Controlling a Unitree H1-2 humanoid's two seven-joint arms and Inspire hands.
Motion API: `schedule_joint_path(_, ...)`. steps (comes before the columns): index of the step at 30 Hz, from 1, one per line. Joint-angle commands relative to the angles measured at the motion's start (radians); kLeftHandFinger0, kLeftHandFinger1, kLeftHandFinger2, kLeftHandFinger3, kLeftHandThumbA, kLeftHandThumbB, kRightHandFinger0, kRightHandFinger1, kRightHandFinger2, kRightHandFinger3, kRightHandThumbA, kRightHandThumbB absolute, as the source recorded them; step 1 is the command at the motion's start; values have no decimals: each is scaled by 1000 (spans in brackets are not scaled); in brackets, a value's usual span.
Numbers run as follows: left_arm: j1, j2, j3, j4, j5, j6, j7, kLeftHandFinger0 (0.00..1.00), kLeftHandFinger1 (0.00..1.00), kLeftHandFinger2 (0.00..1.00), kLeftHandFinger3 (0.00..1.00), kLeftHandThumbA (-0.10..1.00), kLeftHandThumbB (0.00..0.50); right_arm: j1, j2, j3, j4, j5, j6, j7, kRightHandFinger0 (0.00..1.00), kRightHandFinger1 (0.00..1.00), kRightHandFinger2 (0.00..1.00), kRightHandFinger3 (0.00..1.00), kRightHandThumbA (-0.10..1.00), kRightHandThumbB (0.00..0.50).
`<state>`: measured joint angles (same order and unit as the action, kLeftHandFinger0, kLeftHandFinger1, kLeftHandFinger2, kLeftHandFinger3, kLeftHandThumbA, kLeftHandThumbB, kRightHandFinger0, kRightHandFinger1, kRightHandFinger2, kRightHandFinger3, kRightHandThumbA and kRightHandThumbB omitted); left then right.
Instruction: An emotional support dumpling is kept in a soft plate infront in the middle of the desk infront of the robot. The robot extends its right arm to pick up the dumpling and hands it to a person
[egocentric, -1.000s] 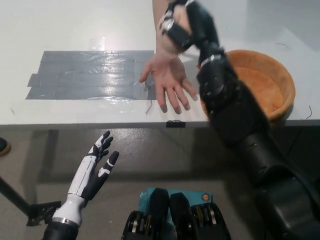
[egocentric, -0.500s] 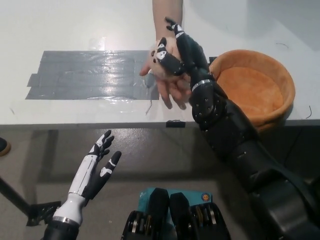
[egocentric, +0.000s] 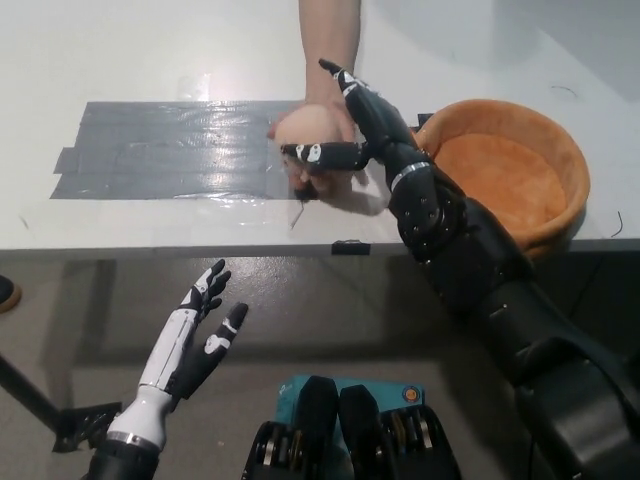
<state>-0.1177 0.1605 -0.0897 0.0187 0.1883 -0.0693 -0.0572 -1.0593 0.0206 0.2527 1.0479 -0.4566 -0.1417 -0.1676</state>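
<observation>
Over the desk — right hand spread, empty — person's hand cups dumpling.

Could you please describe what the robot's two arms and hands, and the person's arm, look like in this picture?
The left hand is slim, with white shells over black parts, on a white forearm ending in a silver ring and black cuff. The right hand and arm are black and bulkier, with silver rings at the wrist and white marks on the fingers. The person's forearm is bare; no sleeve shows.
</observation>
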Motion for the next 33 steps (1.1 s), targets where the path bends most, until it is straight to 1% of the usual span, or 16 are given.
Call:
schedule_joint_path(1,-24,12,7,-21,7,-19,1,1000,1000,1000,1000,857,0,-50,-13,-12,-97,3,-20,-58,1000,1000,1000,1000,1000,497)
schedule_joint_path(2,-28,11,11,-19,3,-17,3,1000,1000,1000,1000,860,5,-61,-19,-15,-128,-5,-30,-82,1000,1000,1000,1000,1000,469)
schedule_joint_path(6,-21,15,13,-21,8,-17,4,1000,1000,1000,1000,900,9,-63,-34,-42,-266,7,-11,-77,1000,1000,1000,1000,1000,470)
schedule_joint_path(7,-18,14,13,-24,6,-11,2,1000,1000,1000,1000,903,13,-60,-41,-47,-307,7,-4,-67,1000,1000,1000,1000,1000,480)
schedule_joint_path(10,-15,13,12,-38,-1,11,-7,1000,1000,1000,1000,906,25,-42,-63,-76,-481,35,11,-24,1000,1000,1000,1000,1000,460)
schedule_joint_path(13,-16,4,19,-23,-24,-10,-5,1000,1000,1000,1000,853,1,-9,-86,-103,-742,74,84,61,1000,1000,1000,1000,1000,428)
schedule_joint_path(15,-12,7,17,-19,-18,-26,0,1000,1000,1000,1000,844,0,23,-99,-100,-872,77,113,99,1000,1000,1000,1000,1000,440)
schedule_joint_path(16,-12,6,18,-19,-18,-22,2,1000,1000,1000,1000,841,0,42,-100,-101,-936,86,144,119,1000,1000,1000,1000,1000,457)
schedule_joint_path(17,-13,5,18,-19,-17,-22,3,1000,1000,1000,1000,840,0,65,-103,-101,-1001,101,163,139,1000,1000,1000,1000,1000,446)
schedule_joint_path(20,-11,5,15,-7,-18,-32,2,1000,1000,1000,1000,836,22,187,-124,-78,-1247,88,210,190,1000,1000,1000,1000,1000,430)
schedule_joint_path(22,-16,5,13,-2,-6,-33,8,1000,1000,1000,1000,841,14,263,-139,-65,-1369,111,226,222,1000,1000,1000,1000,1000,410)
schedule_joint_path(24,-19,6,12,1,-3,-37,9,1000,1000,1000,1000,844,12,305,-142,-60,-1424,106,237,232,1000,1000,1000,1000,1000,416)
schedule_joint_path(25,-19,7,11,-3,0,-33,8,1000,1000,1000,1000,855,9,363,-145,-53,-1471,108,236,235,1000,1000,1000,1000,1000,438)
schedule_joint_path(29,-22,4,12,-4,0,-22,8,1000,1000,1000,1000,872,26,541,-155,-33,-1564,104,202,230,1000,1000,1000,1000,1000,435)
schedule_joint_path(31,-20,4,10,-6,1,-19,6,1000,1000,1000,1000,867,16,600,-154,-27,-1589,107,204,231,1000,1000,1000,1000,1000,440)
schedule_joint_path(33,-18,2,9,2,-4,-30,6,1000,1000,1000,1000,838,15,714,-159,-10,-1603,123,165,220,1000,1000,1000,1000,1000,427)
